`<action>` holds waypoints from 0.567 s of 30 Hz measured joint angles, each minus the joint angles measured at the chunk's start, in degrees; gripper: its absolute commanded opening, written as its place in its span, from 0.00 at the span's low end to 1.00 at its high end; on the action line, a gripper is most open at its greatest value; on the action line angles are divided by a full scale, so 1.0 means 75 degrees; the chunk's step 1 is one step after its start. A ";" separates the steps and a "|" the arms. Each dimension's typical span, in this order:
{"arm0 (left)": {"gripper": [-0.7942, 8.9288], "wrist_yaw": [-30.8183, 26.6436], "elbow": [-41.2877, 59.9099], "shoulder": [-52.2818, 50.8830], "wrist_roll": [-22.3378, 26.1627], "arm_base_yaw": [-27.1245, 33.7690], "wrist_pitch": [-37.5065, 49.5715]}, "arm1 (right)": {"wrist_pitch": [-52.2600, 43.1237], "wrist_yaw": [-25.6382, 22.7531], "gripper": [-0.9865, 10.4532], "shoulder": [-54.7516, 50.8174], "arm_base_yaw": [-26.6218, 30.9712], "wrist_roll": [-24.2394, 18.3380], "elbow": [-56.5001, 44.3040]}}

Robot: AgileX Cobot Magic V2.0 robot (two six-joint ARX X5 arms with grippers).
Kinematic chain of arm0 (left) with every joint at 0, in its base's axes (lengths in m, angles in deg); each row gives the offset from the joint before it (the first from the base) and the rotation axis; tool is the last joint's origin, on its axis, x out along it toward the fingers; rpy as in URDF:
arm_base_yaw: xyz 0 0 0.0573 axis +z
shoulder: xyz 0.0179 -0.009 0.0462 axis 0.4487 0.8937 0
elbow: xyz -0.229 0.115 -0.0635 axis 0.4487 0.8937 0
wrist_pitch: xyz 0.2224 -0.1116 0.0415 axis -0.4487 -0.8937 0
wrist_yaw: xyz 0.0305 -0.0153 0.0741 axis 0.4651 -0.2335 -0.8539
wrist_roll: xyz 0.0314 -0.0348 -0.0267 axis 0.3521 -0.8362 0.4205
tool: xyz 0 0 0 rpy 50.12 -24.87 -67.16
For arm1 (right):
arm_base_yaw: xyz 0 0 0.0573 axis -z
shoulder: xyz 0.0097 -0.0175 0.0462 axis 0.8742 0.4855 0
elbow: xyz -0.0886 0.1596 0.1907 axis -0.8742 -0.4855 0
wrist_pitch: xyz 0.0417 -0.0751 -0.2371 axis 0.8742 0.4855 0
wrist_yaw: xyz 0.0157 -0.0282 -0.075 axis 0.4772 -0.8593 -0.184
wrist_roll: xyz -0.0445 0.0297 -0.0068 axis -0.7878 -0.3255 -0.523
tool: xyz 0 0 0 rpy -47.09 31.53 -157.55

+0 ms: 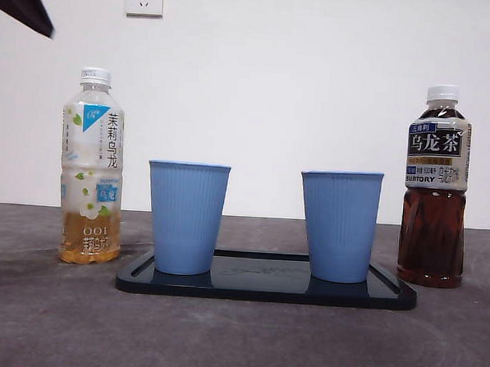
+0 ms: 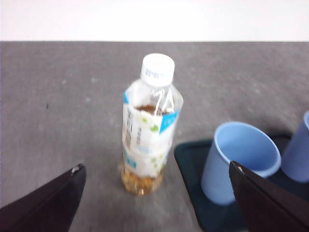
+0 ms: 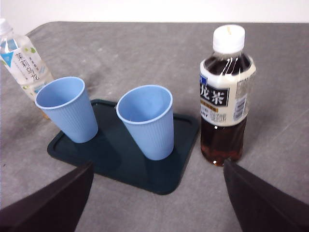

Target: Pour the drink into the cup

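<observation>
Left gripper [image 2: 154,203] jaws wide open, empty, facing capped jasmine oolong bottle [image 2: 148,126] left of tray [image 1: 264,285]. Right gripper [image 3: 157,203] open, empty. Risk: cap on; grasp topples bottle, light cups [image 1: 186,217] tip.

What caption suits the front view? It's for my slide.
Two blue cups on a dark tray, flanked by capped tea bottles.

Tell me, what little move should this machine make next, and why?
Probably ease the left end effector down around the pale tea bottle. Its jaws stand open with that bottle ahead of them, both blue cups look empty on the tray, and nothing is held yet. Both bottles are capped, so the cap needs removing before pouring.
</observation>
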 measured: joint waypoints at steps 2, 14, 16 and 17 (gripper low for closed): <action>0.56 0.0117 -0.0157 -0.0306 -0.0035 -0.0029 -0.0612 | 0.0035 0.0020 0.46 0.0000 0.0000 0.0035 0.0000; 0.56 0.1186 -0.0268 -0.1157 -0.0149 -0.0041 -0.2570 | 0.0624 0.0423 0.46 0.0000 0.0000 0.0425 0.0000; 0.56 0.1186 -0.0268 -0.1160 -0.0157 -0.0041 -0.2567 | 0.0624 0.0423 0.46 0.0000 0.0000 0.0428 0.0000; 0.56 0.1189 -0.0268 -0.1160 -0.0160 -0.0041 -0.2567 | 0.0624 0.0423 0.46 0.0000 0.0000 0.0428 0.0000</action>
